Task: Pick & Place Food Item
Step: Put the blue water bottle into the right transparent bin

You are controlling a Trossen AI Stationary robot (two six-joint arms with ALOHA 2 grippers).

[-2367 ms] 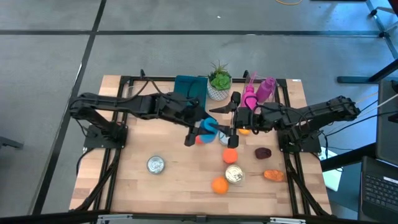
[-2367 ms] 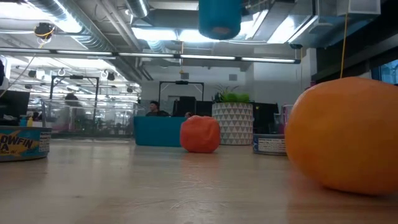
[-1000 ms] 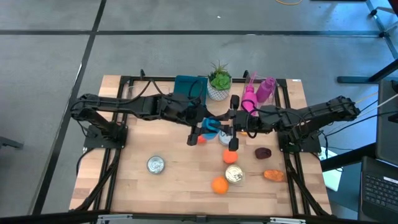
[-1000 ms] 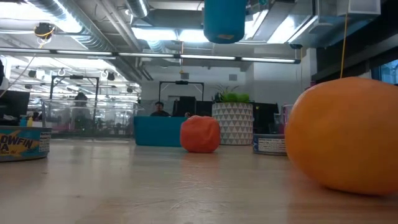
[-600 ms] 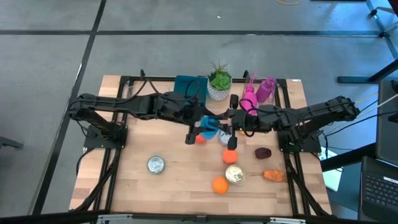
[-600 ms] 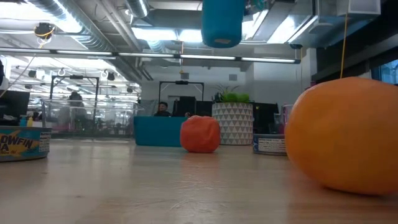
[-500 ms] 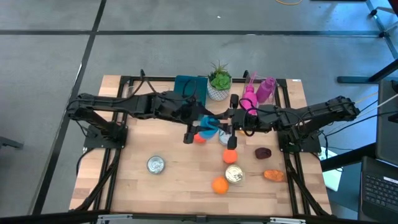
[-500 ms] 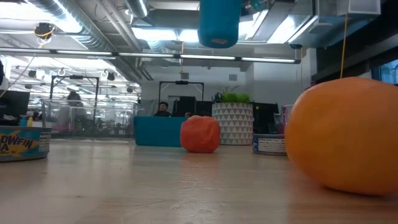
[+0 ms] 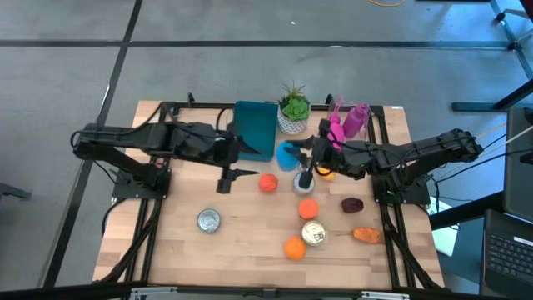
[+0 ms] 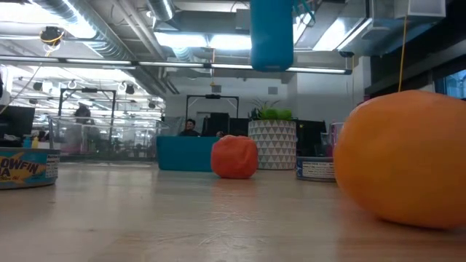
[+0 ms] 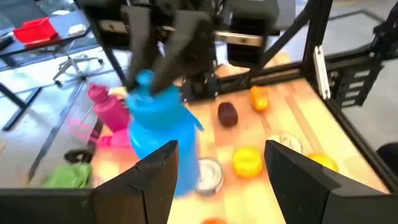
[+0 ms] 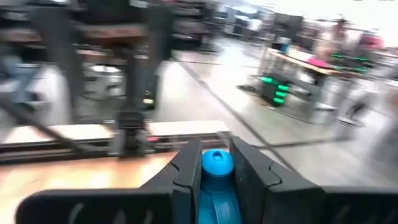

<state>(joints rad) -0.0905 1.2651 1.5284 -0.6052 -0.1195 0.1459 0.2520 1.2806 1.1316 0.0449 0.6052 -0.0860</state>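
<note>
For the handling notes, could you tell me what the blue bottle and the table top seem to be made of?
Blue bottle: probably plastic, going by its smooth, evenly coloured, slightly glossy body and its moulded cap.
Table top: apparently wood, pale with plank seams and grain, in a matte finish.

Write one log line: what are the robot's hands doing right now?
left gripper: open, empty, left of tomato | right gripper: shut on blue bottle, held above table

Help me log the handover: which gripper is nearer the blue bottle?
Right. The right gripper is shut on the blue bottle at its neck, holding it above the table. The left gripper has let go, open and apart from it, toward the left side.
</note>
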